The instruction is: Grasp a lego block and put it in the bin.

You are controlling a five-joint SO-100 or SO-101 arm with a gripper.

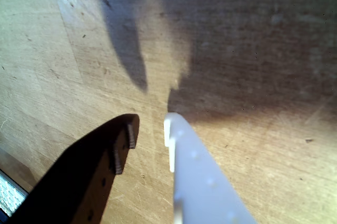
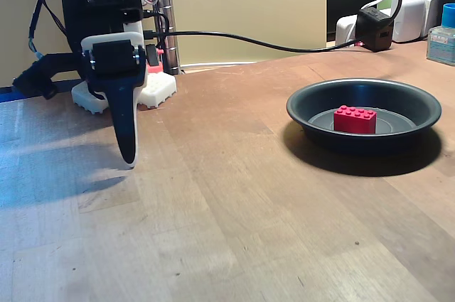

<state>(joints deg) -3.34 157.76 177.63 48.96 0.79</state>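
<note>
Task status, judged from the present layout: the placing appears done, since the lego block (image 2: 355, 119) lies inside the bin (image 2: 306, 105) at the right of the fixed view, resting flat on the pan floor with studs up; nothing seems left but to draw the arm clear or fetch another brick, and no other brick shows on the desk. Lego block: bright red moulded plastic, glossy, rectangular, rows of round studs on top. Bin: wide, shallow round pan, dark grey-black metal with a dull sheen, flared rim, casting a soft shadow to its lower right. End effector (image 2: 128, 154): hangs at the left of the fixed view, well apart from the bin, tip pointed down just above the desk; in the wrist view the end effector (image 1: 150, 129) shows one black finger with a ribbed pad at lower left and one smooth white plastic finger at lower centre, a narrow gap between the tips and nothing in it, so released and empty. Desk (image 2: 234, 224): brown wooden top, matt, scratched and speckled, with visible grain and long shadows. Background, upper right of the fixed view: black cable (image 2: 242, 38) running to a small black box (image 2: 374, 28).
</note>
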